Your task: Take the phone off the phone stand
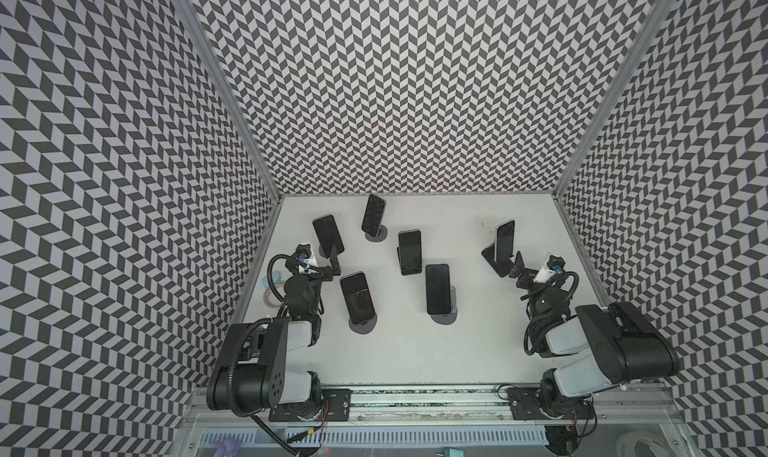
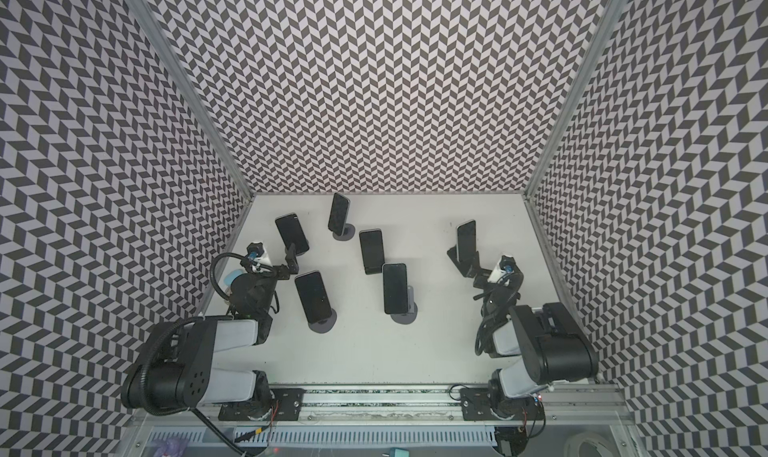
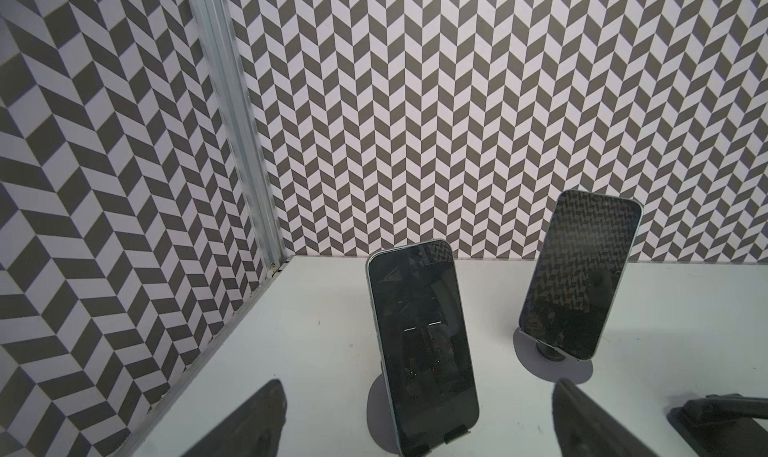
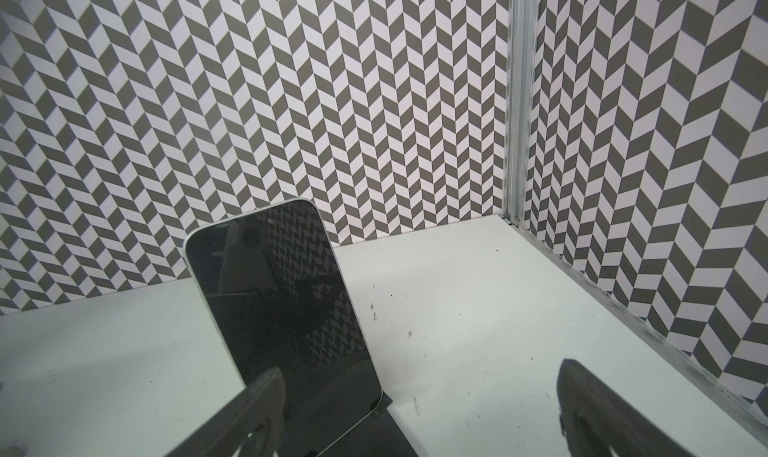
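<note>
Left gripper (image 1: 331,264) jaws stand apart, empty, facing the left-rear phone (image 1: 328,234) seated on its grey stand (image 3: 376,409). Right gripper (image 1: 519,268) jaws likewise apart and empty, close beside the right-side phone (image 1: 505,239).

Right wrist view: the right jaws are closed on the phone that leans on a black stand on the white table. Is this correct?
Not closed. In the right wrist view the right gripper has its jaws wide open and grips nothing; the phone leans on its black stand on the white table, as you say.
</note>
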{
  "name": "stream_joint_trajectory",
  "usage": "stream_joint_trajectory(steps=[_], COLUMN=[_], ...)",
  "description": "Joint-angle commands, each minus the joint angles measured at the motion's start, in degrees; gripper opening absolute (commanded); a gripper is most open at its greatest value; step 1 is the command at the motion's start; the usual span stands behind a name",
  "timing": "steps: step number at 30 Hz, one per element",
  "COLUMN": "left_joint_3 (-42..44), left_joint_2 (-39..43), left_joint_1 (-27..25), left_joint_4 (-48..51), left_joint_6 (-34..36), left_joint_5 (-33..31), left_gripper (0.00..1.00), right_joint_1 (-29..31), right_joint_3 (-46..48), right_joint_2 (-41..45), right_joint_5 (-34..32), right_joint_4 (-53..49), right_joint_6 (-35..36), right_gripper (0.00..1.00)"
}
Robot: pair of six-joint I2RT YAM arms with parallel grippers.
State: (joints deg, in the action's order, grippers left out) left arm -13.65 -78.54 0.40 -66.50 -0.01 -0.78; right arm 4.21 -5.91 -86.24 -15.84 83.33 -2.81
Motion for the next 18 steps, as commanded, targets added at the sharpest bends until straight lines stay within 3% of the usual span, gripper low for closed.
stream_joint_trajectory(steps=[1,18], left_joint_3=[0.43,-8.09], left_joint_2=[2.83,15.54], left_joint_1=[-0.23,-0.14], left_joint_4=[2.46,18.7], left_joint_6=[-1.31,1.33], left_joint_5=[-1.97,-4.15], left_gripper=[1.0,1.0], right_joint_1=[-0.34,-0.56], right_joint_3=[-0.34,-9.82], right_joint_2=[3.25,11.7], right_joint_5=[0.58,8.24], right_joint_4=[0.25,-17.11], right_joint_6=[0.76,4.12], right_gripper=[0.99,0.99])
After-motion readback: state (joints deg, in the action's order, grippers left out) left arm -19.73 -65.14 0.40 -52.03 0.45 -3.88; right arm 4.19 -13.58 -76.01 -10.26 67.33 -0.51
